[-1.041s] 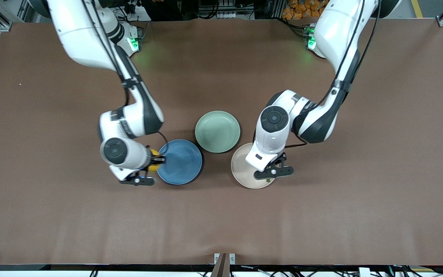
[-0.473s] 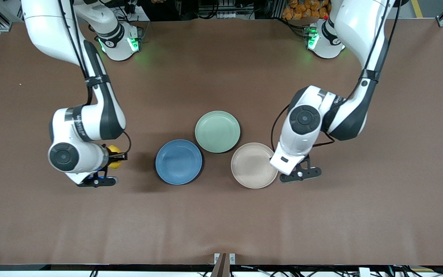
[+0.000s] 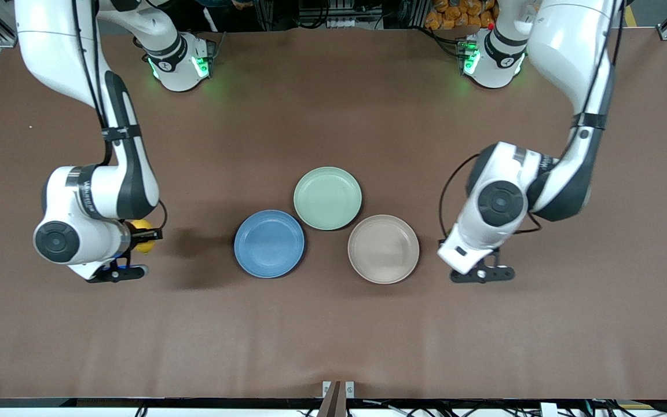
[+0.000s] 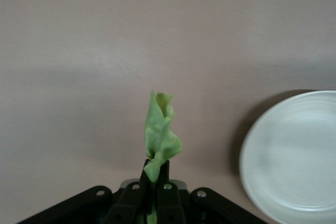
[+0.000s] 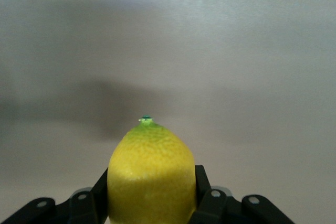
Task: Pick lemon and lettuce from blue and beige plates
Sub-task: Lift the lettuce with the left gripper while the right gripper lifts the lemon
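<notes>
My right gripper [image 3: 145,236] is shut on the yellow lemon [image 3: 145,247] over bare table, off the blue plate [image 3: 269,243] toward the right arm's end. The right wrist view shows the lemon [image 5: 151,171] gripped between both fingers, its green-tipped point facing away from the gripper. My left gripper [image 3: 475,267] hangs over bare table beside the beige plate [image 3: 383,248], toward the left arm's end. In the left wrist view it [image 4: 156,169] is shut on the stem end of the light green lettuce [image 4: 160,140]. The beige plate [image 4: 294,156] lies off to one side. Both plates are bare.
A pale mint-green plate [image 3: 327,197] sits farther from the front camera, touching the gap between the blue and beige plates. Brown table surface [image 3: 333,336] stretches wide toward the front camera and toward both ends.
Both arms have swung outward from the plates, the right with the lemon toward its end, the left with the lettuce toward its end. Each plate is now uncovered.
</notes>
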